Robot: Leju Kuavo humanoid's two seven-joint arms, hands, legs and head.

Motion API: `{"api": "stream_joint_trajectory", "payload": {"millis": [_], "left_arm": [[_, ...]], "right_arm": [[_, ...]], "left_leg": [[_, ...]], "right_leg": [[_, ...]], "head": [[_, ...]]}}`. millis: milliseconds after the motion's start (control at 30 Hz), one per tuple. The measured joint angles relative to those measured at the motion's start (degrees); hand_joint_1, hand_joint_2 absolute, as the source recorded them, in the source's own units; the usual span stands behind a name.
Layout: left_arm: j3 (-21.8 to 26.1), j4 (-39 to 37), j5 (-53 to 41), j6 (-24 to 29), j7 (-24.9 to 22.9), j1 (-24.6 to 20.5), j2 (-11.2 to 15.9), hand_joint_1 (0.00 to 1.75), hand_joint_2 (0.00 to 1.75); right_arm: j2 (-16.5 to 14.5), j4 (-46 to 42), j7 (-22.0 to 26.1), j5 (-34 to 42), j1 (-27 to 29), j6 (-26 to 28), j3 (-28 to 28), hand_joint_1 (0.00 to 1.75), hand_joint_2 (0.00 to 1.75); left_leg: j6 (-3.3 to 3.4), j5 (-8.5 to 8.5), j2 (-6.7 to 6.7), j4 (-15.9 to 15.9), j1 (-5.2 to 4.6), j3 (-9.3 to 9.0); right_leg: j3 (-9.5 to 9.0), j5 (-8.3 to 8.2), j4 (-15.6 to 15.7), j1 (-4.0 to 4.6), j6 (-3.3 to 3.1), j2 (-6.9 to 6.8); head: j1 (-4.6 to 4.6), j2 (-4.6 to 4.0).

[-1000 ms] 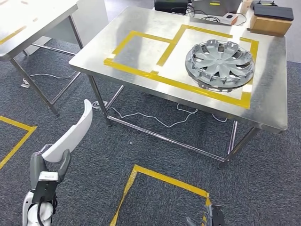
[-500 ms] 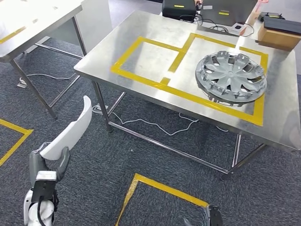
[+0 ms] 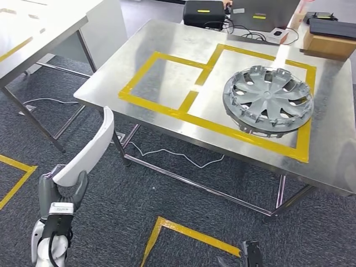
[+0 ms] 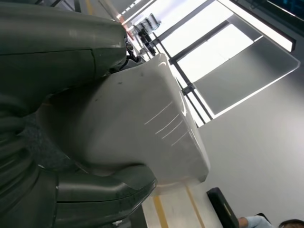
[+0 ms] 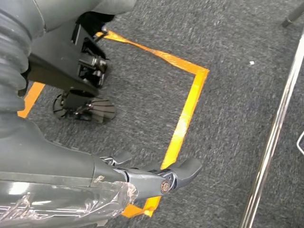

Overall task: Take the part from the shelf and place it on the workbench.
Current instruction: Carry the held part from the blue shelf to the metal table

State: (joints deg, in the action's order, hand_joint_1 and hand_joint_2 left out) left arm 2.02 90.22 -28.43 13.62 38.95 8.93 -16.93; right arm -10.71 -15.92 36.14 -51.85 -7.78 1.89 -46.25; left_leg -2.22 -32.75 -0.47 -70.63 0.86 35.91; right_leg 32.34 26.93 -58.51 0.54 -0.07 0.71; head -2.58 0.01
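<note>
White curved part (image 3: 88,151) held in left hand (image 3: 60,192), low at the robot's left side, above the grey carpet (image 3: 125,194), short of the workbench (image 3: 138,61) and not yet over it. Part's upper end rises toward the workbench's near left corner; lower end sits in the hand. Left wrist view: part (image 4: 136,123) clamped between thick grey thumb and darker fingers (image 4: 107,190), fingers wrapped on its edge.

Right hand (image 5: 154,178) hangs low over carpet, fingers extended and nothing in it; its tip also shows at the bottom edge of the head view (image 3: 251,256). Yellow tape floor square (image 3: 184,231) below it, corner of it seen in right wrist view (image 5: 193,90).

Workbench: steel top, yellow tape outlines (image 3: 184,105) forming two boxes side by side. Silver wheel cover (image 3: 267,100) lies flat in the right box, toward the right edge. Far edge: black case (image 3: 204,12), cardboard box (image 3: 329,43) with dark flat item on top, cables. White cable (image 3: 176,153) trails on carpet under the workbench. Second table (image 3: 38,33) to the left, well apart.
</note>
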Motion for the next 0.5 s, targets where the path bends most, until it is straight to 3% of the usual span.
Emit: {"api": "stream_joint_trajectory", "payload": {"millis": [67, 100, 133, 200, 233, 267, 367, 433, 500], "left_arm": [[-0.08, 0.01, -0.72, -0.13, 0.0, -0.04, 0.0, 1.75, 1.75], [-0.14, 0.01, -1.07, -0.25, 0.0, -0.05, -0.01, 1.75, 1.75], [-0.23, 0.01, -1.36, -0.35, 0.0, -0.07, -0.02, 1.75, 1.75], [-0.52, 0.0, -1.98, -0.48, 0.0, -0.16, -0.03, 1.75, 1.75], [-0.69, -0.02, -2.3, -0.52, 0.0, -0.23, -0.03, 1.75, 1.75], [-0.86, -0.02, -2.56, -0.55, 0.0, -0.31, -0.07, 1.75, 1.75], [-1.37, 0.01, -3.2, -0.61, 0.0, -0.54, -0.19, 1.75, 1.75], [-1.67, 0.01, -3.64, -0.62, 0.0, -0.65, -0.2, 1.75, 1.75], [-1.93, -0.01, -3.91, -0.62, 0.0, -0.73, -0.2, 1.75, 1.75]], "right_arm": [[-0.11, 0.01, -0.05, -0.15, 0.01, -0.09, -0.15, 0.0, 1.75], [-0.15, 0.01, -0.08, -0.23, 0.03, -0.11, -0.21, 0.0, 1.75], [-0.21, 0.01, -0.09, -0.31, 0.02, -0.15, -0.25, 0.0, 1.75], [-0.34, 0.01, -0.1, -0.44, -0.07, -0.22, -0.29, 0.0, 1.75], [-0.39, 0.01, -0.14, -0.51, -0.14, -0.27, -0.31, 0.0, 1.75], [-0.4, 0.01, -0.19, -0.57, -0.2, -0.3, -0.33, 0.0, 1.75], [-0.43, 0.01, -0.27, -0.8, -0.39, -0.34, -0.38, 0.0, 1.75], [-0.48, 0.01, -0.28, -0.92, -0.67, -0.4, -0.39, 0.0, 1.75], [-0.53, 0.02, -0.3, -0.98, -0.85, -0.46, -0.39, 0.0, 1.75]], "left_leg": [[-0.03, -1.94, 0.0, -3.19, -0.01, 3.98], [0.03, -1.51, 0.0, -2.56, -0.01, 4.85], [0.06, 0.27, 0.02, -0.36, -0.01, 4.87], [0.08, 6.4, 0.22, 6.39, 0.01, 3.74], [0.24, 8.67, 0.34, 9.03, -0.01, 3.23], [0.48, 10.01, 0.42, 10.67, -0.04, 2.95], [1.7, 9.68, 0.25, 11.55, 0.1, 1.94], [2.44, 8.98, 0.27, 11.72, 0.23, 0.64], [2.83, 7.93, 0.34, 11.77, 0.17, -0.35]], "right_leg": [[-1.17, 1.08, 0.01, -0.01, -0.03, 0.17], [-1.93, 1.7, 0.01, -0.02, 0.02, 0.27], [-2.81, 2.37, 0.01, -0.06, 0.13, 0.36], [-4.35, 3.96, -0.12, -0.06, 0.62, 0.5], [-4.8, 4.7, -0.08, 0.04, 0.95, 0.56], [-5.16, 5.31, 0.15, 0.15, 1.29, 0.57], [-6.02, 5.28, -0.18, 0.29, 2.23, 0.45], [-3.96, 5.1, -4.61, 0.19, 2.83, 0.17], [0.99, 7.15, -11.88, 0.01, 3.33, -0.11]], "head": [[-0.09, -0.01], [-0.09, -0.01], [-0.1, -0.01], [-0.11, -0.01], [-0.16, -0.01], [-0.15, -0.01], [0.03, -0.01], [0.34, 0.0], [0.64, 0.0]]}}
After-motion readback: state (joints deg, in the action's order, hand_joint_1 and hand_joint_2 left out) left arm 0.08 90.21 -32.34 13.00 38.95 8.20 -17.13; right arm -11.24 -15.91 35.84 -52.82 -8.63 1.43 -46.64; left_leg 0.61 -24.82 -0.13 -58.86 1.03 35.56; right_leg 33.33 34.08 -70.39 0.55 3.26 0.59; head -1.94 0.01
